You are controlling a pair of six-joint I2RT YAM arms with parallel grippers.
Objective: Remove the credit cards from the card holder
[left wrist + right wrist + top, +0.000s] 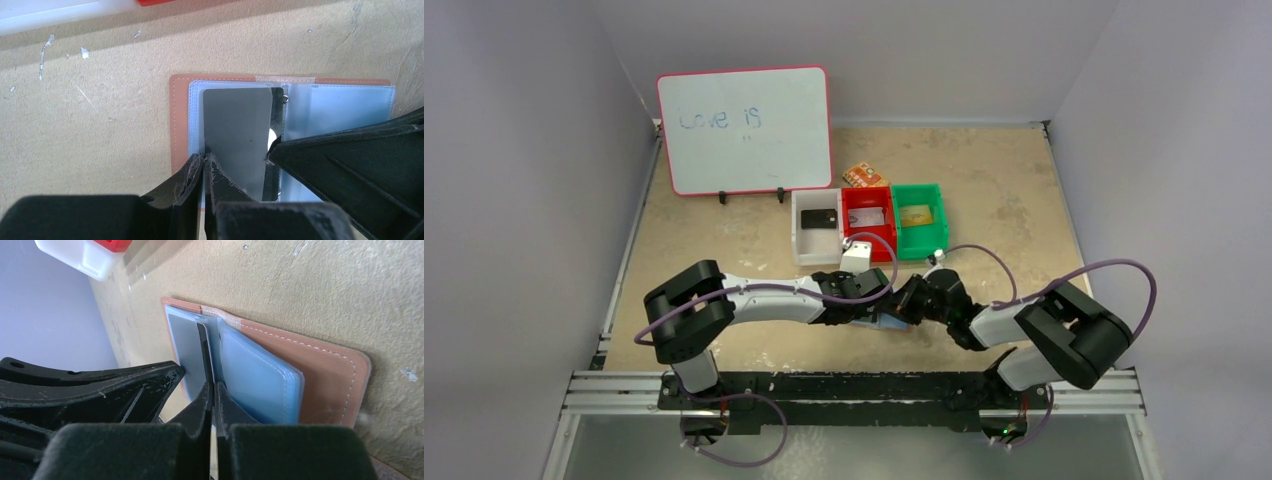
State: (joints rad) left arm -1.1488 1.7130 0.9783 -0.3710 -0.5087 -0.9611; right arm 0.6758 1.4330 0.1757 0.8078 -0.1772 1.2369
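Lying open on the beige table (724, 240) between both grippers, the tan leather card holder (177, 120) shows pale blue sleeves, one holding a grey card (235, 125). The left gripper (204, 165) and right gripper (214, 395) have fingers pressed together at sleeve edges. Behind, a white plastic bin (797, 230) holds a black card (820, 218), a red bin (847, 225) a pale card (869, 217), and a green bin (942, 225) a yellowish card (915, 214).

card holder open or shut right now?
Open. The card holder lies spread flat on the table, its pale blue sleeves exposed and a grey card showing among them.
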